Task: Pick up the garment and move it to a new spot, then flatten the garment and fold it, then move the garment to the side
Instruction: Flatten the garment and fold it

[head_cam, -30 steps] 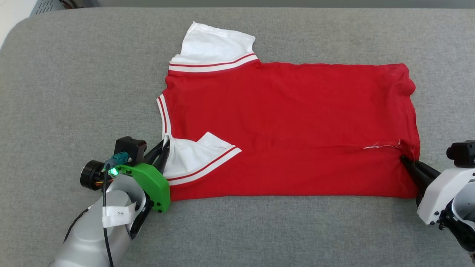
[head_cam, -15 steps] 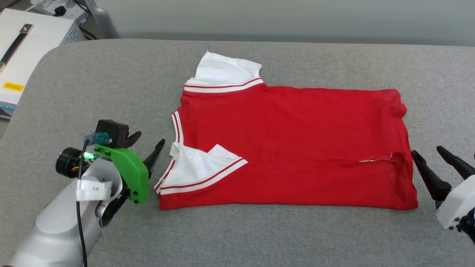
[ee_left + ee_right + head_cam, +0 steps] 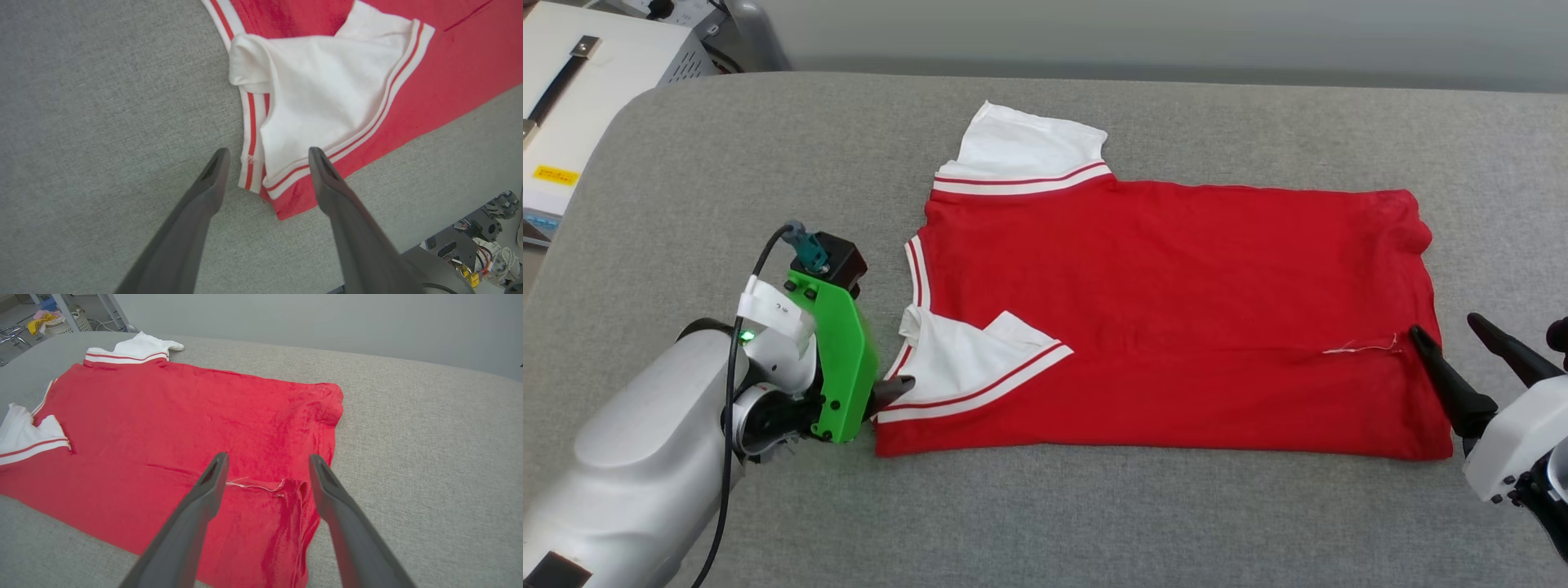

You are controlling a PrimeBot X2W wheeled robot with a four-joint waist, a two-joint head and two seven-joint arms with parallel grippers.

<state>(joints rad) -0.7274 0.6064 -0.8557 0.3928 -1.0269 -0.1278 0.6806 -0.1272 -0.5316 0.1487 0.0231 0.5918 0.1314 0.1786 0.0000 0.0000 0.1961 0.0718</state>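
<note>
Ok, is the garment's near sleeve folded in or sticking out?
Folded in: the near sleeve lies over the red body of the garment; the far sleeve sticks out flat on the grey surface.

Soft matt red cloth garment [image 3: 1176,310], coarse grey woven table cover [image 3: 1094,506], matt dark plastic fingers [image 3: 347,228]

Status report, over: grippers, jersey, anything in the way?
Left gripper open over folded white sleeve. Right gripper open at hem. Red jersey flat, near side folded in. No obstruction seen.
</note>
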